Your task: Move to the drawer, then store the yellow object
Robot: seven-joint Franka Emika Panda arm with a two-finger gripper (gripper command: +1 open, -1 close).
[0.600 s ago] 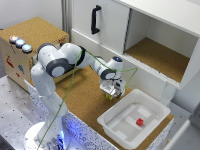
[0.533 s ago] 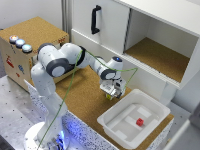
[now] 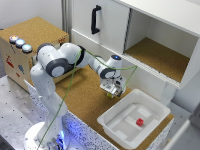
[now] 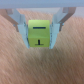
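Note:
In the wrist view the tiny yellow block [image 4: 41,39] sits between my gripper's [image 4: 41,26] two fingers, and both pads touch its sides just above the cork surface. In the exterior view my gripper [image 3: 111,91] points down over the cork worktop [image 3: 85,95], beside the white tub. The cork-topped tan box [image 3: 31,35] stands at the exterior view's left. Its drawer front and black bar handle are hidden behind my arm.
A white plastic tub [image 3: 116,124] holding a small red block [image 3: 140,121] stands at the exterior view's right of the gripper. Behind are a white cabinet door with a vertical black handle [image 3: 95,19] and an open compartment [image 3: 160,55]. Three buttons [image 3: 20,43] sit on the box.

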